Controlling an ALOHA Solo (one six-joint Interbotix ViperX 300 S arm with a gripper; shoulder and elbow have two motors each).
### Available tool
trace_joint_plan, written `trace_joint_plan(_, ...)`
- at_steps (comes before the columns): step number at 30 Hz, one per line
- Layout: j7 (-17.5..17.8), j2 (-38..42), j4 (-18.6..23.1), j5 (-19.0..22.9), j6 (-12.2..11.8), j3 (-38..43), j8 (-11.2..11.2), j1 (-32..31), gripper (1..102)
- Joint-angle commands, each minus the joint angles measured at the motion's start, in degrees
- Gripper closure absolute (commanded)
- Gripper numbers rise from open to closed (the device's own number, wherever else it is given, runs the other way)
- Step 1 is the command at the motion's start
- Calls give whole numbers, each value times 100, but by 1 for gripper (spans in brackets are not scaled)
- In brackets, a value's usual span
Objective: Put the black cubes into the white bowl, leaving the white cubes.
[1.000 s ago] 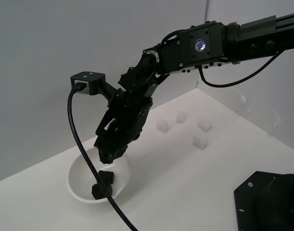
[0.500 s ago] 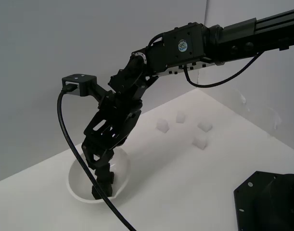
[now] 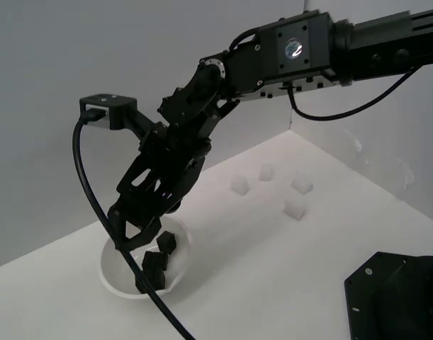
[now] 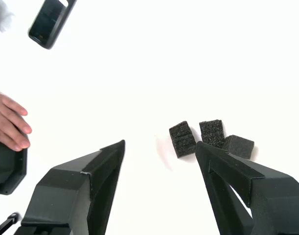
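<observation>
Three black cubes (image 3: 154,263) lie together inside the white bowl (image 3: 111,270) at the exterior view's lower left. In the wrist view the black cubes (image 4: 182,139) sit side by side on a washed-out white surface, just past the fingertips. My gripper (image 3: 137,237) hangs just above the bowl, open, and nothing is between its fingers (image 4: 90,181). Several white cubes (image 3: 295,207) stand apart on the table toward the exterior view's right, well away from the bowl.
A black cable (image 3: 85,177) loops from the wrist camera down across the bowl's front. A black machine base (image 3: 397,297) fills the exterior view's lower right corner. The wrist view shows a person's hand (image 4: 10,122) and a dark phone-like object (image 4: 49,22) on the table.
The gripper has swung toward the exterior view's left over the bowl and opened. A third black cube now lies in the bowl beside the other two.
</observation>
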Motion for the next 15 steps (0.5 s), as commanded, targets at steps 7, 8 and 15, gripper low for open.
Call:
trace_joint_plan(7, 185, 853, -53, -88, 9, 896, 88, 624, 87)
trace_joint_plan(8, 211, 905, -44, -70, 26, 940, 88, 712, 93)
trace_joint_plan(15, 220, 1204, 211, 185, 167, 1230, 105, 1318, 100)
